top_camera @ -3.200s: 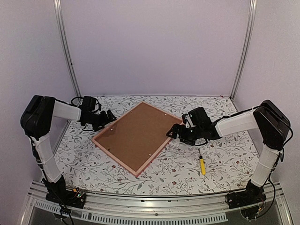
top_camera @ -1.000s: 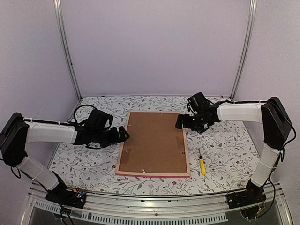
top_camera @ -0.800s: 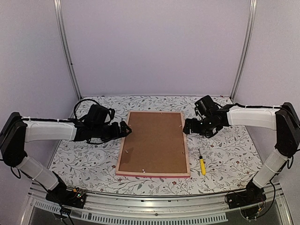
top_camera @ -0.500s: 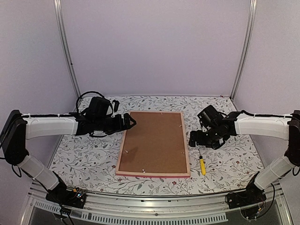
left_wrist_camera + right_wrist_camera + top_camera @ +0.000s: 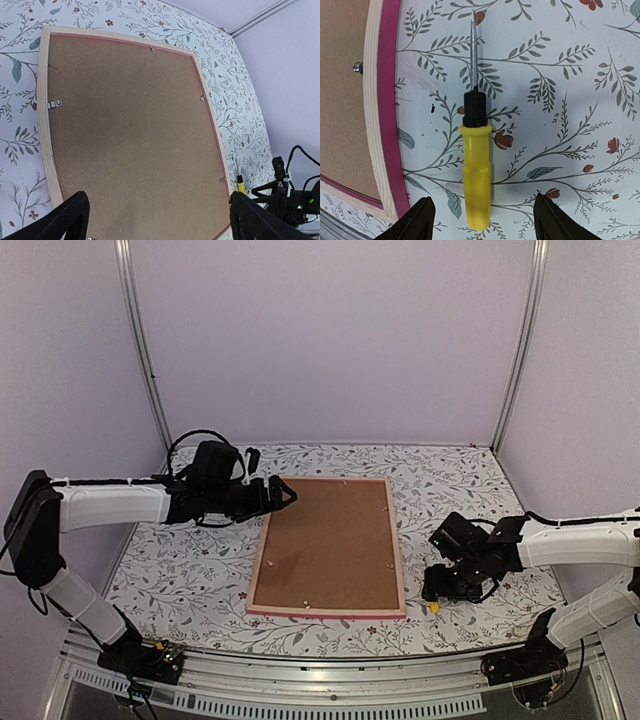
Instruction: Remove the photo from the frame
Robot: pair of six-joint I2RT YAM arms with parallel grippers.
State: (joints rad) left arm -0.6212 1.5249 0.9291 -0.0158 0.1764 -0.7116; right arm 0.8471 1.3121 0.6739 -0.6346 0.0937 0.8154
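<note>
Item 1. The frame (image 5: 325, 612): lies flat and back-up on the floral table (image 5: 470, 500), between my two arms, pale wood rim uppermost with a pink edge showing along its sides.

Item 2. Brown backing board (image 5: 327, 545): seated inside the frame. Small metal tabs (image 5: 54, 104) sit along its edges, apparently turned in over the board, though they are too small to be sure.

Item 3. The photo: hidden in every view, with only the back of the frame on show.

Item 4. My left claw (image 5: 283, 493): fingers spread wide, holding nothing, hovering at the frame's far left corner.

Item 5. My right claw (image 5: 482, 210): fingers apart, one on each side of the handle of item 6, with a gap on both sides.

Item 6. Screwdriver (image 5: 475, 120): yellow handle, black collar, bare shaft. It lies flat on the table just beside the frame's right edge and parallel to it.
</note>
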